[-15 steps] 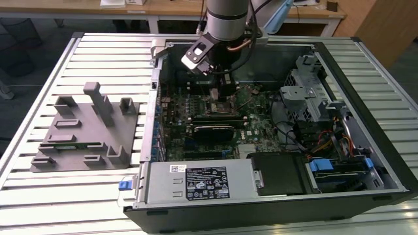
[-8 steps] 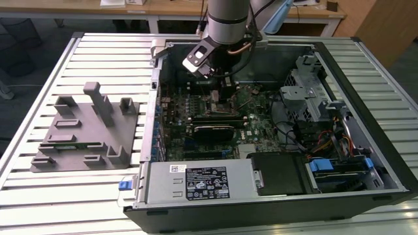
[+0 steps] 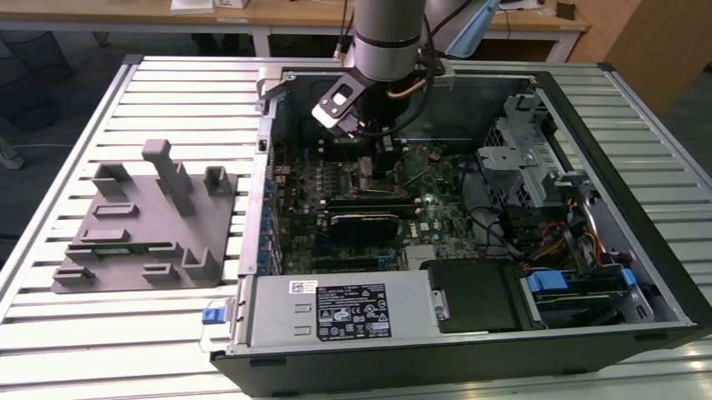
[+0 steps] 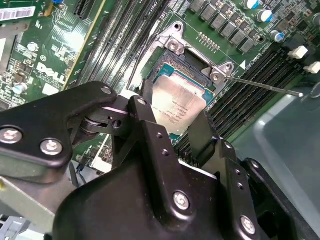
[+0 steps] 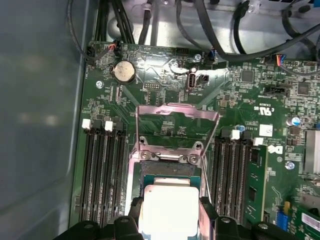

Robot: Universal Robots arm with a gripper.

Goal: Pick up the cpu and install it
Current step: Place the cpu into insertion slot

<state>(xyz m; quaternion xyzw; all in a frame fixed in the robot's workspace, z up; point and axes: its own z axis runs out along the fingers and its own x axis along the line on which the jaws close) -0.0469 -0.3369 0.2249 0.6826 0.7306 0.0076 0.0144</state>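
Directly over the socket (image 4: 172, 70) on the motherboard (image 5: 165, 80), the cpu (image 4: 180, 102) lies level in the hand (image 4: 172, 125), whose two black fingers (image 5: 136, 212) are closed narrowly onto its opposite edges, silvery top up; whether it already touches the socket I cannot tell. Beside the socket, its metal frame (image 5: 177, 117) stands flipped open. The chip looks light, stiff and slick-topped, probably delicate underneath, so its bare side edges seem the safest hold
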